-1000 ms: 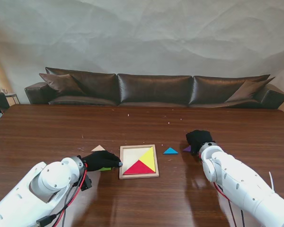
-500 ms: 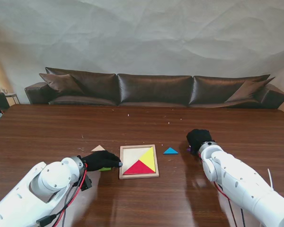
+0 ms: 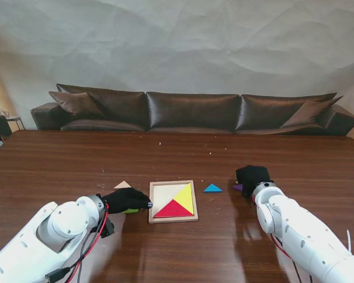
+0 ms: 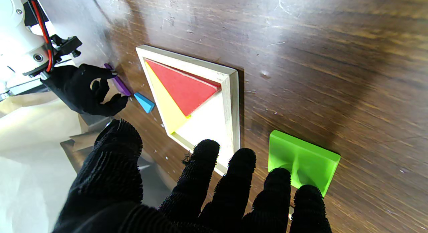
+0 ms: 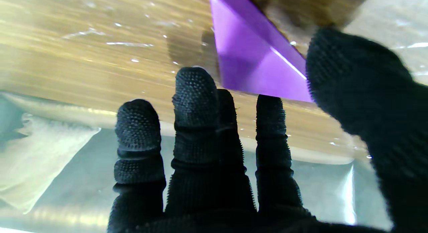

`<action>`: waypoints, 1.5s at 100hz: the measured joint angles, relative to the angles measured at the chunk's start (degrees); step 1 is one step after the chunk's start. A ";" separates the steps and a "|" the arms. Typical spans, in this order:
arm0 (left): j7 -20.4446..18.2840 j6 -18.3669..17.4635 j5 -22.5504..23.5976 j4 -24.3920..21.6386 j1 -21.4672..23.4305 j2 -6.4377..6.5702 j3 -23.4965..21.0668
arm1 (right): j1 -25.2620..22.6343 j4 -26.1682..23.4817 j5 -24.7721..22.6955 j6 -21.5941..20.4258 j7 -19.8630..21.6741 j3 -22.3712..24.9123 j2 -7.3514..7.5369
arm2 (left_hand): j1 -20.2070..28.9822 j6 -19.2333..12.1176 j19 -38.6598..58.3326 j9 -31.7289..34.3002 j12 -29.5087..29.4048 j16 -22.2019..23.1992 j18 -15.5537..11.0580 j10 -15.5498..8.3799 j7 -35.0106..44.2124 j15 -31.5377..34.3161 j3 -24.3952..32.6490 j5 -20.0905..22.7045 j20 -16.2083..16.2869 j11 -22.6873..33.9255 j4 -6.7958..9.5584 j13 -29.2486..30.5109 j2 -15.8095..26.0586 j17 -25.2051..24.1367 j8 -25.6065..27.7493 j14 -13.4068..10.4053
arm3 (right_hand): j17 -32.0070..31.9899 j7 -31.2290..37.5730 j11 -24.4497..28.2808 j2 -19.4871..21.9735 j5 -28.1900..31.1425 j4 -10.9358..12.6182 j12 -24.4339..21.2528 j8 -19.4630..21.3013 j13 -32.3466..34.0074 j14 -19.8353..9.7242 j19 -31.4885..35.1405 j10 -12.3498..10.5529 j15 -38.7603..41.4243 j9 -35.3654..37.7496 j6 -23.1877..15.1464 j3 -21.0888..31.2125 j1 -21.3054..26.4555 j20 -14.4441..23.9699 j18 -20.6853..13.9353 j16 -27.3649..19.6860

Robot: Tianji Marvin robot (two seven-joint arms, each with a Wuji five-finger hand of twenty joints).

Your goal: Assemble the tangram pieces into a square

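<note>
The wooden frame (image 3: 151,203) (image 4: 230,102) holds a red triangle (image 3: 173,209) (image 4: 182,87) and a yellow triangle (image 3: 185,197) (image 4: 164,104). My left hand (image 3: 127,200) (image 4: 214,193) hovers open at the frame's left edge, two fingertips above the green square (image 3: 130,210) (image 4: 303,161). To the right of the frame, my right hand (image 3: 252,175) (image 5: 214,152) (image 4: 85,89) is at the purple piece (image 3: 237,187) (image 5: 254,59) (image 4: 117,84), thumb and forefinger apart. The piece lies flat on the table.
A blue triangle (image 3: 212,188) (image 4: 144,102) lies between the frame and the purple piece. Left of the frame and farther from me than my left hand is a tan triangle (image 3: 123,184). A dark sofa (image 3: 192,111) stands beyond the table's far edge.
My right hand has shifted slightly to the right and nearer to me, and the purple piece shows again at its left side. The left hand has not moved.
</note>
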 measured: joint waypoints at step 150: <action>-0.13 -0.59 -0.17 0.40 -0.35 0.05 0.27 | 0.47 -0.10 3.15 2.10 1.62 -0.11 -0.23 | 0.00 0.01 -0.01 0.00 0.00 0.00 -0.15 0.00 0.00 0.00 0.00 0.00 0.00 0.00 0.00 -0.02 0.00 0.01 0.00 0.01 | 0.00 22.50 -5.19 0.65 7.22 -14.95 -5.02 12.90 9.06 -2.25 3.81 -3.34 10.80 21.33 3.20 0.37 4.78 1.24 1.68 0.07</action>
